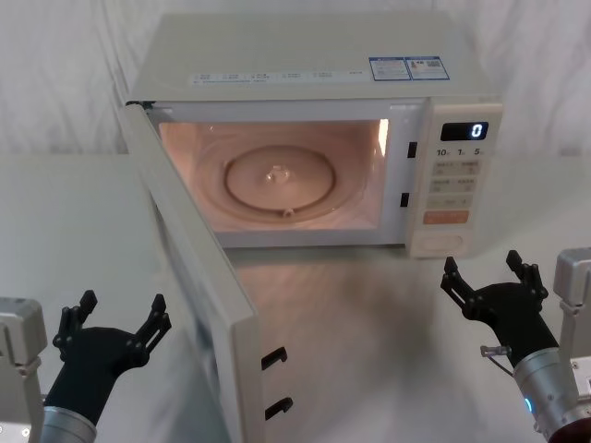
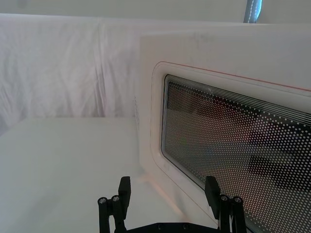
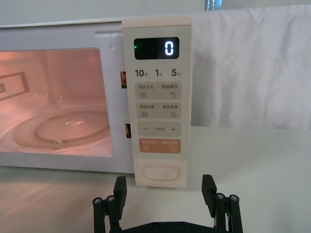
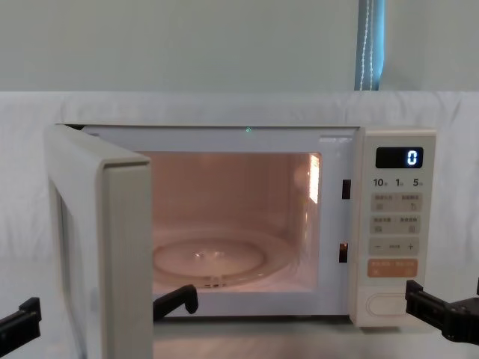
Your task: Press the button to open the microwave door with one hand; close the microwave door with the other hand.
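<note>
The cream microwave (image 1: 305,65) stands at the back of the table with its door (image 1: 199,277) swung wide open toward me and the lit cavity and glass turntable (image 1: 277,180) showing. The wide cream button (image 3: 160,172) sits at the bottom of the control panel, below the orange key. My right gripper (image 1: 494,281) is open, a short way in front of the panel and apart from it (image 3: 164,191). My left gripper (image 1: 115,323) is open, left of the door's outer face, close to the window (image 2: 233,141) without touching.
The display (image 1: 464,131) reads 0. White cloth hangs behind the bare white table (image 1: 369,314). Two black latch hooks (image 1: 274,380) stick out of the door's free edge near me.
</note>
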